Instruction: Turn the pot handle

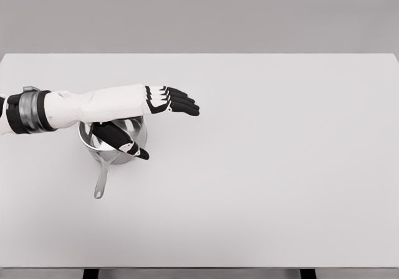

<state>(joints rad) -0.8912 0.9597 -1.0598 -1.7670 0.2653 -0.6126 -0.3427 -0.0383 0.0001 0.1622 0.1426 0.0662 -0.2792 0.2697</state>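
Pot [128,143]: shiny round metal, sitting on the matte white surface [280,166], slim flat handle [101,179] pointing toward the near edge. Left robot hand [163,104] hovers over the pot, fingers straight, thumb spread, holding nothing.

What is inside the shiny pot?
Only bare shiny wall shows inside the small silver metal pot. The white left hand with black fingers covers much of it, hiding the rest.
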